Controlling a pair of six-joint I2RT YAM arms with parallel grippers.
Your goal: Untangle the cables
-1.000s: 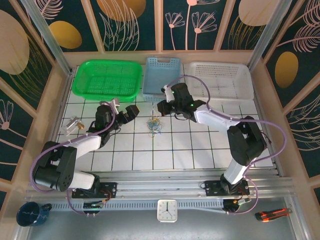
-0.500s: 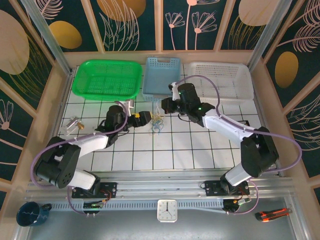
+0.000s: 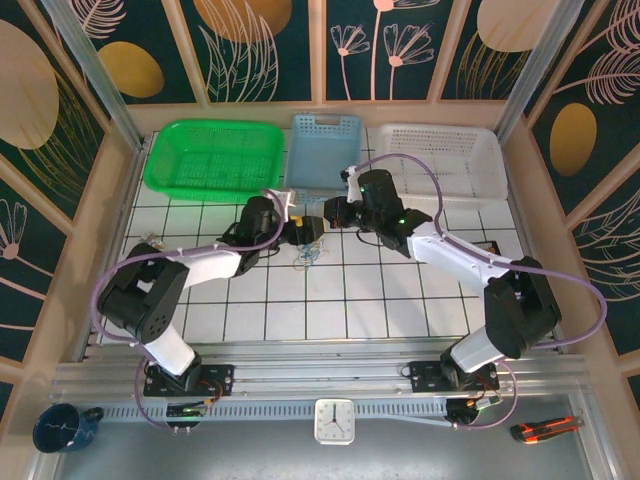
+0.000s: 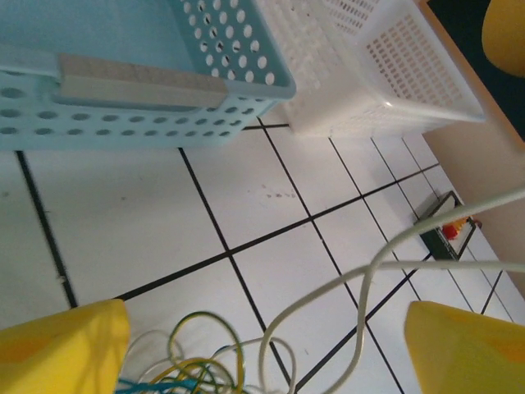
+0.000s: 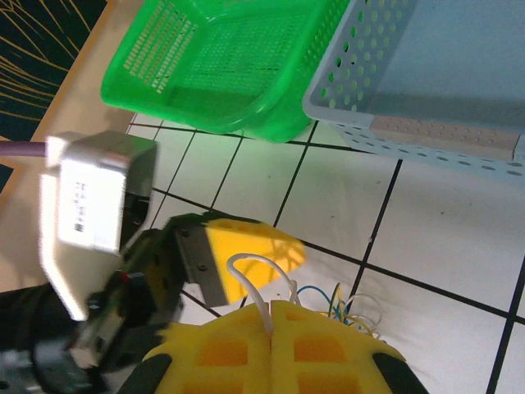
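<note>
Overhead plus two close-ups, common cables [image 3: 308,254]

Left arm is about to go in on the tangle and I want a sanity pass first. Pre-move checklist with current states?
1. Right tool shut on the white cable: ok.
2. Left tool open, with the white cable passing between its fingers in the left wrist view: ok.
3. Left tool pinching a strand: not ok, nothing clamped.
4. Cable bundle lying on the table, short of the blue basket: ok.
5. Where the white cable enters the knot: cannot tell, strands overlap.
</note>
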